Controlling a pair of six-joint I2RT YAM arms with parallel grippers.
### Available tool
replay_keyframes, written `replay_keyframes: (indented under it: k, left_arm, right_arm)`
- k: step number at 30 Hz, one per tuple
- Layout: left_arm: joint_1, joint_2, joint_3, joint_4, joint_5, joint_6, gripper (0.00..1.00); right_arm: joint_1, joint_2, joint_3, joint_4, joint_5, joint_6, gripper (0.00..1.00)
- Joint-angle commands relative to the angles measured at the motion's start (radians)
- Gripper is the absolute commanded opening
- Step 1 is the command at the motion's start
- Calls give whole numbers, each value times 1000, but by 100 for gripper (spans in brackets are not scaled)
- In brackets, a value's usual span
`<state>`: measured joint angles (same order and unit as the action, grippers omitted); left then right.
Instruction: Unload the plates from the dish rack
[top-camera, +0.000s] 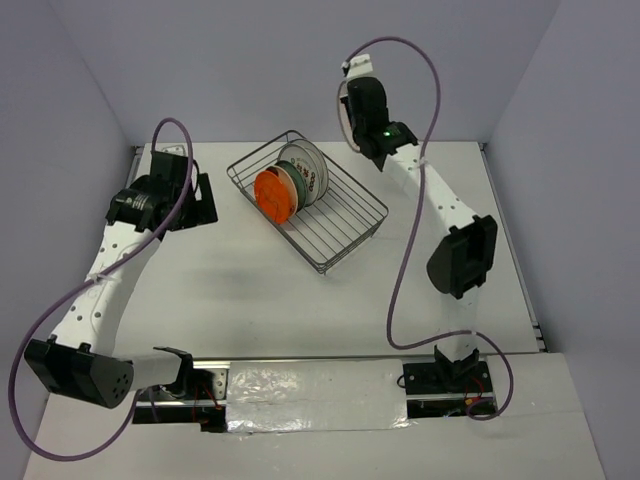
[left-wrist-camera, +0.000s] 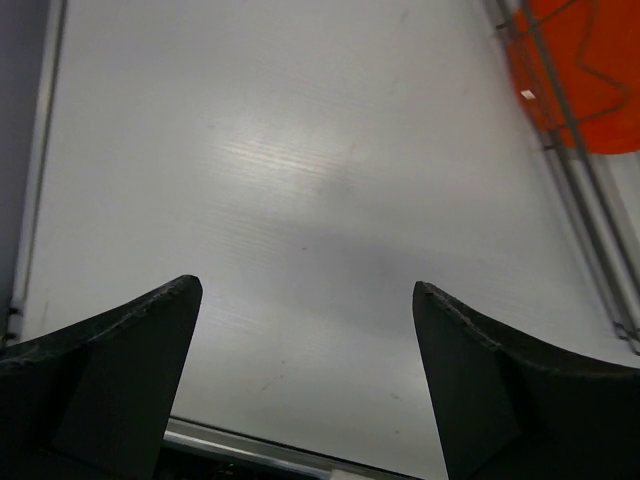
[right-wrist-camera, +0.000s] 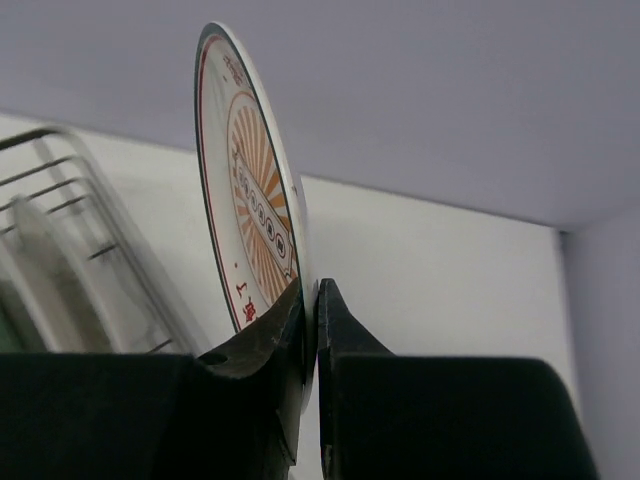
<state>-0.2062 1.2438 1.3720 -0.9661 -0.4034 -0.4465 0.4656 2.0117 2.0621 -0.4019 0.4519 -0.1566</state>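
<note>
Right wrist view showed the right end effector (right-wrist-camera: 312, 300) pinching the rim of a red-patterned plate (right-wrist-camera: 245, 170); the left end effector (left-wrist-camera: 305, 288) hung wide open, empty, over the tabletop (left-wrist-camera: 300, 150).

table (top-camera: 250, 290): white, flat; on it: dish rack (top-camera: 350, 225), set askew, toward far edge

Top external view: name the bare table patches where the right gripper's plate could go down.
Widest bare patch of white table: between the grey wire dish rack and the arm bases. A narrower one lies between rack and right arm. Crowded: the rack's far end, holding upright round plates, and its left side, by the open left gripper.
</note>
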Motion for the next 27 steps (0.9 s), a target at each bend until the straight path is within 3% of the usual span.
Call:
replay_keyframes:
  k: [1, 3, 5, 6, 7, 8, 10, 11, 13, 14, 16, 21, 27]
  left_arm:
    - [-2, 2, 105, 127, 199, 14, 100]
    - [-2, 3, 150, 244, 404, 15, 99]
    - [-2, 14, 188, 329, 548, 3, 99]
    - [-2, 25, 203, 398, 671, -4, 100]
    - [-2, 37, 214, 430, 731, -18, 99]
    - [-2, 64, 231, 481, 815, -21, 98]
    - [-2, 86, 234, 516, 865, -32, 95]
    - [-2, 104, 239, 518, 871, -26, 95]
    - [-1, 127, 251, 483, 868, -3, 95]
    - [-1, 152, 262, 466, 873, 8, 95]
    - [-1, 167, 250, 457, 943, 17, 95]
    - [-1, 129, 115, 595, 1037, -33, 93]
    - [-1, 120, 45, 674, 1075, -84, 79]
  right_arm:
    - [17, -180, 67, 61, 322, -104, 0]
    - [30, -224, 55, 51, 355, -120, 0]
    - [21, -290, 76, -97, 148, -37, 0]
    - [10, -313, 79, -147, -10, -8, 0]
    - [-10, -332, 79, -193, -406, 49, 0]
    - [-65, -359, 67, -246, -625, 104, 0]
    - [-113, -396, -9, -215, -908, 196, 0]
    - [-151, -450, -128, -119, -1071, 237, 0]
    - [-173, -507, -300, -13, -1160, 342, 0]
    - [-182, -533, -350, 99, -1240, 380, 0]
    - [-182, -568, -425, 168, -1292, 467, 0]
    - [-179, -577, -499, 288, -1345, 586, 0]
    - [-174, -561, -510, 310, -1375, 638, 0]
